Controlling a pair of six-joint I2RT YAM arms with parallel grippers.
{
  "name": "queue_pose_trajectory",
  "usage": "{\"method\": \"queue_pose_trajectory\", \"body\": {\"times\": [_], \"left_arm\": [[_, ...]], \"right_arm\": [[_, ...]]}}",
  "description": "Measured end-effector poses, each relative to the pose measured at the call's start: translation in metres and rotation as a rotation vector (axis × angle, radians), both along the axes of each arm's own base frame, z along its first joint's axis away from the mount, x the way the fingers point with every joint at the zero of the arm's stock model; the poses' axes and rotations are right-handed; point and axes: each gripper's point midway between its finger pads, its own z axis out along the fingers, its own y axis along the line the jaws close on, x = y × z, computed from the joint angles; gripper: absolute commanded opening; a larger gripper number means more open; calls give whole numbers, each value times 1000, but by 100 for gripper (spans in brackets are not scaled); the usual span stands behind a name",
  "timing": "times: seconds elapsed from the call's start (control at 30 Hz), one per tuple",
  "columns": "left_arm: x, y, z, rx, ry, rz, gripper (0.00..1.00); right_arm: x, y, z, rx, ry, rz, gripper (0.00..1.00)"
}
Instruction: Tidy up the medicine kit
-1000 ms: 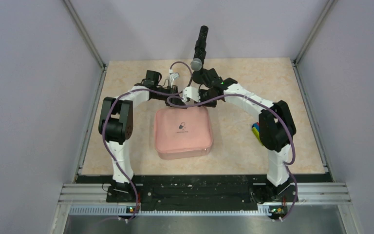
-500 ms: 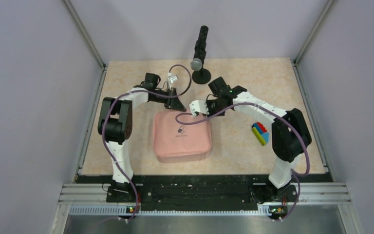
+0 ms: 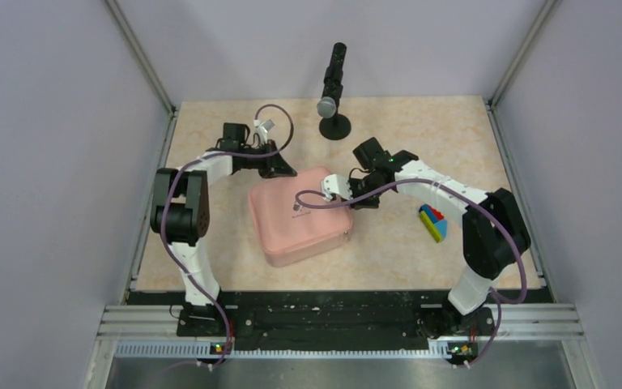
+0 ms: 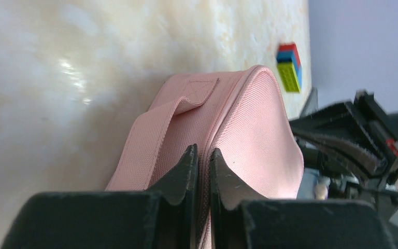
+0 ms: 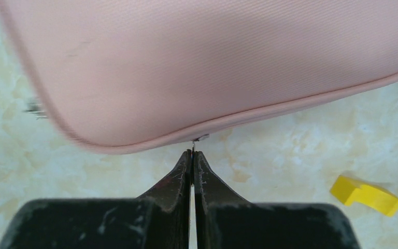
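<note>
We log left gripper (image 4: 202, 153) pinching pink soft zip case (image 4: 249, 119) | right gripper (image 5: 193, 154) pinching metal zip pull (image 5: 199, 138) | multicoloured brick block (image 3: 432, 221) right of it, apart.

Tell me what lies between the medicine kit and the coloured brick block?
Nothing; the top view shows bare table between medicine kit and brick block.

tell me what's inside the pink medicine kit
Nothing of the inside shows: the medicine kit is closed, so any contents are covered. Only its pink outer fabric is visible, with the right fingers pinched shut at its edge.
</note>
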Motion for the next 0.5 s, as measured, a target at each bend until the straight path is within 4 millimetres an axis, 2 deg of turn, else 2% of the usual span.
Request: {"method": "queue_pose_trajectory", "body": {"times": [0.1, 0.27, 0.5], "left_arm": [[17, 17, 2, 41, -11, 100, 0], [33, 41, 2, 82, 8, 224, 0], [33, 53, 1, 101, 93, 363, 0]], "right_arm": [[-10, -4, -4, -12, 41, -13, 0], [-5, 1, -1, 12, 23, -18, 0], [-7, 7, 2, 46, 50, -43, 0]]}}
